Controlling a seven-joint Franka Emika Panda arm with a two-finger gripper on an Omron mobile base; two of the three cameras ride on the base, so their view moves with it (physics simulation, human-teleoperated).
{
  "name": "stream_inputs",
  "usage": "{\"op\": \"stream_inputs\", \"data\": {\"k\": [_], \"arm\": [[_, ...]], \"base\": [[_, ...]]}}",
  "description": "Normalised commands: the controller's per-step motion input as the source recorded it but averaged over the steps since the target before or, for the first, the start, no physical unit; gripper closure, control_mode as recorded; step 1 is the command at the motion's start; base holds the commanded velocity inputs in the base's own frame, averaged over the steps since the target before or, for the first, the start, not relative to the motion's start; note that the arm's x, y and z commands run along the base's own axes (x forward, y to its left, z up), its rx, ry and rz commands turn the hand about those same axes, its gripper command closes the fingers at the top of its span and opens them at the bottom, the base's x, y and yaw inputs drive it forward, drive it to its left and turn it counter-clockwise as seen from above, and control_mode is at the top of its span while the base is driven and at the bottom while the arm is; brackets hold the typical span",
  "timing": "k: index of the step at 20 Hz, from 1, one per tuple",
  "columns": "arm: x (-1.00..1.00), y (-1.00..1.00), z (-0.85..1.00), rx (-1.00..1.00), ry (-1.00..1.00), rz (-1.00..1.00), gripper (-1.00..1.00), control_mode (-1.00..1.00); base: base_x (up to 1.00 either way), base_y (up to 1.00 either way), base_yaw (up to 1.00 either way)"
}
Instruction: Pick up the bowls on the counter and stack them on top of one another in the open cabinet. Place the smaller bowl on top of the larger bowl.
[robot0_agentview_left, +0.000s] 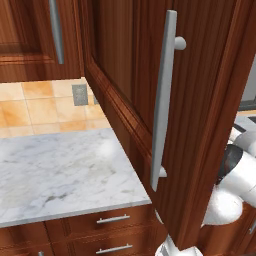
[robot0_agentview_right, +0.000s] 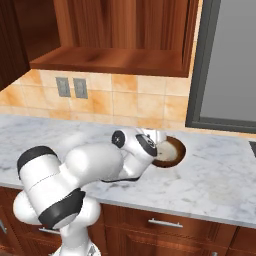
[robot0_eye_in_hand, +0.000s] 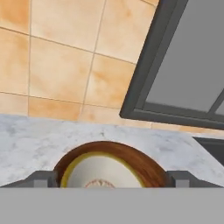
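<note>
In front of you, the tall reddish-brown wooden wall cabinet (robot0_agentview_right: 112, 60) hangs above the work area; its panelled door with a long vertical brushed-silver bar handle (robot0_agentview_left: 162, 100) stands swung out, close to the left base camera. Below it runs the desk, a flat white marble slab with grey veining and a thin squared edge (robot0_agentview_right: 210, 185), backed by a wall of orange-tan square tiles (robot0_agentview_right: 130, 102) and, to the right, a grey panel in a dark frame (robot0_agentview_right: 227, 65). The white robot arm with dark joints (robot0_agentview_right: 75, 175) reaches forward low over the desk. Just past its wrist, a round bowl, brown outside with a cream inside, (robot0_agentview_right: 170, 151) sits on the marble, near the tiled wall and below the dark frame. From the hand camera, you look down into a cream bowl with a yellowish rim (robot0_eye_in_hand: 98, 173) nested inside the brown one. The hand (robot0_eye_in_hand: 111, 179) is spread wide, one dark fingertip (robot0_eye_in_hand: 41, 179) on each side of the bowls and apart from their rims, gripping nothing.
</note>
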Motion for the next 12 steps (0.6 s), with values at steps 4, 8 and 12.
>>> {"op": "stream_inputs", "data": {"k": [4,8,12], "arm": [[-0.23,0.44,0.83,0.03,0.0,0.05,-1.0,-1.0],[-0.06,0.36,1.0,0.0,0.0,0.06,-1.0,-1.0],[-0.14,0.21,1.0,0.0,0.02,0.04,-1.0,-1.0]], "base": [[0.0,0.0,0.0],[0.0,0.0,0.0],[0.0,0.0,0.0]]}}
